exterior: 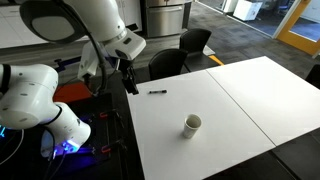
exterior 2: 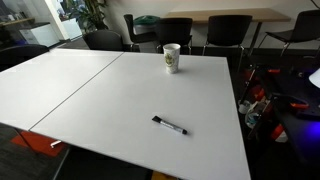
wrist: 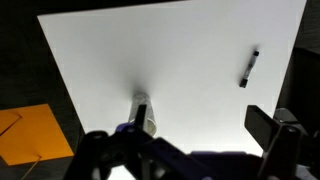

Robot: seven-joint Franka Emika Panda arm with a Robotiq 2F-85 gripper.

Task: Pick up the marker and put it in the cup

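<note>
The marker (exterior: 157, 92) is a short black stick lying flat on the white table (exterior: 230, 100), near its edge by the robot. It also shows in an exterior view (exterior 2: 169, 126) and in the wrist view (wrist: 249, 68). The cup (exterior: 192, 125) is small and cream-white and stands upright, well apart from the marker; it also shows in an exterior view (exterior 2: 172, 58) and in the wrist view (wrist: 143, 115). My gripper (exterior: 128, 76) hangs above the table edge beside the marker. In the wrist view my gripper (wrist: 180, 140) is open and empty, clear of both.
Black office chairs (exterior: 168, 62) (exterior 2: 228, 30) stand along the table's sides. A seam (exterior 2: 90, 85) divides the tabletop. Cables and equipment (exterior 2: 265, 100) lie beside the table by the robot base. An orange patch (wrist: 30, 135) lies on the floor past the table edge.
</note>
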